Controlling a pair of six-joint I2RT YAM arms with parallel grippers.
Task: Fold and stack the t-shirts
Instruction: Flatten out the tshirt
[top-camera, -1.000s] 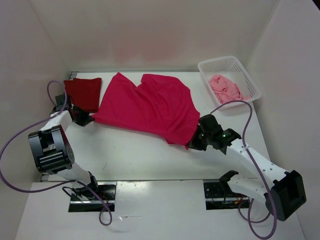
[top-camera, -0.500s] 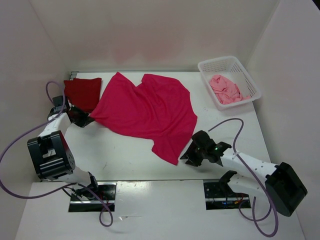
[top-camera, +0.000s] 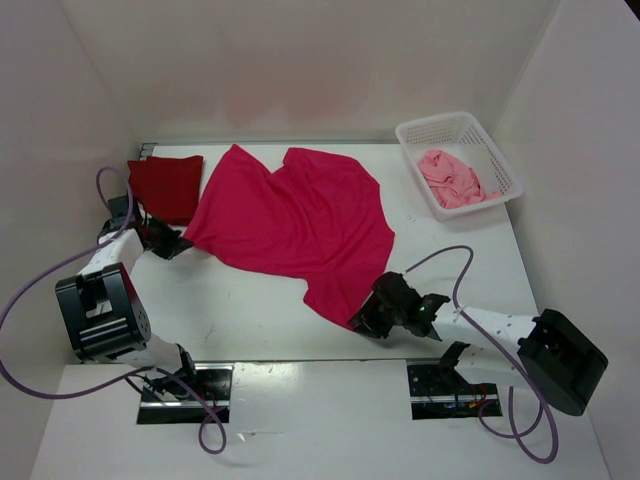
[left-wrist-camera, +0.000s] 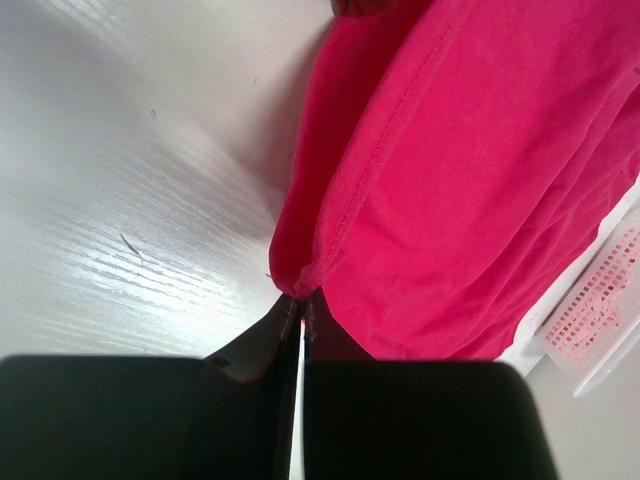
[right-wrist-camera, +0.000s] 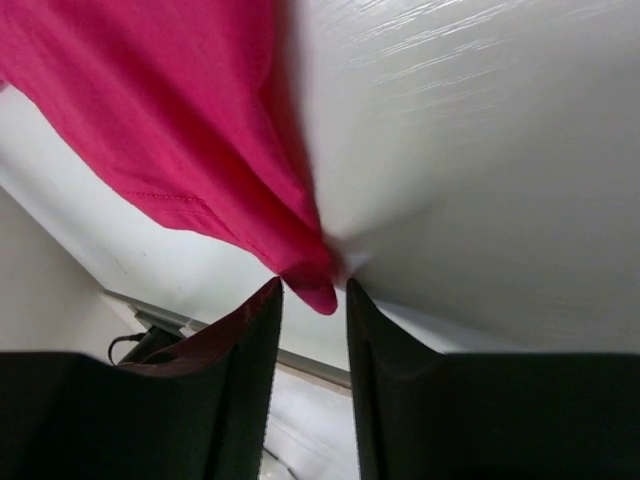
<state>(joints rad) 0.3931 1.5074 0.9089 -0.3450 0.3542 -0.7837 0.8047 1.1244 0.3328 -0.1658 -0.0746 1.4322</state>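
The magenta-pink t-shirt (top-camera: 300, 225) lies spread flat mid-table. My left gripper (top-camera: 178, 240) is shut on its left hem; in the left wrist view the jaws (left-wrist-camera: 302, 305) pinch the shirt's edge (left-wrist-camera: 460, 180). My right gripper (top-camera: 366, 320) is open at the shirt's near corner. In the right wrist view that corner (right-wrist-camera: 310, 275) hangs between the parted fingers of the gripper (right-wrist-camera: 313, 292), ungripped. The dark red t-shirt (top-camera: 165, 185) lies folded at the far left. The pale pink t-shirt (top-camera: 452, 176) lies crumpled in the basket.
The white lattice basket (top-camera: 425, 130) stands at the far right; it also shows in the left wrist view (left-wrist-camera: 600, 320). White walls close in the table on three sides. The arm bases sit at the near edge.
My right gripper has moved nearer and left, drawing the shirt's near corner out, and now stands open at that corner. The left gripper has barely moved.
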